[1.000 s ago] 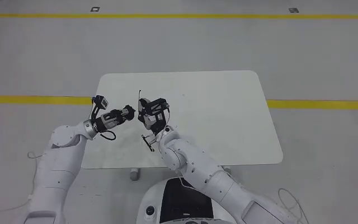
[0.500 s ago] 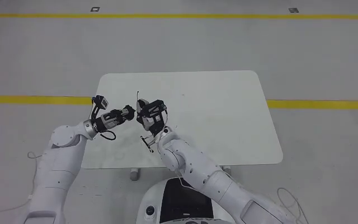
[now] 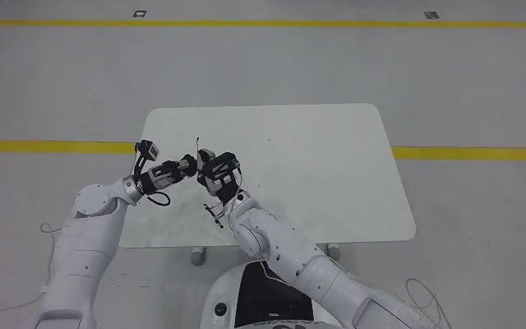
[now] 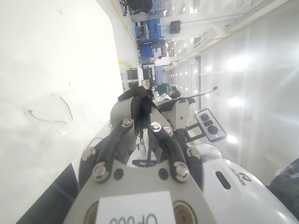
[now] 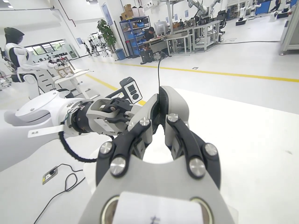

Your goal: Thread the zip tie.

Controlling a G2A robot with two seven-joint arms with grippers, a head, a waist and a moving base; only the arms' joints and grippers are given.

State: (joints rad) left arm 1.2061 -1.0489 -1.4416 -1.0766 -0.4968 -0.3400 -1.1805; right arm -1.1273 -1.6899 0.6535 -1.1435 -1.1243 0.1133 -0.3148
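Status: zip tie (image 5: 159, 71) is off the tabletop (image 3: 329, 164), held up over its left part. The right tool (image 5: 160, 92) is narrow and pinched on the strap, with the free tail sticking out past its tips toward the far side. The left tool (image 4: 140, 95) is also closed down tight, with a dark bit clamped at its tips. That looks like the tie's other end, but I can't confirm the head from here. The two tools sit tip to tip, just beside each other. By my read, pickup and two-handed grip are done. Threading itself is not done: the tail tip is bare and free, and no closed loop is visible. What's left, I'd say: line the tail up with the head slot, push it through, pull it snug. Alignment margin looks thin because the strap is slim and bendy.
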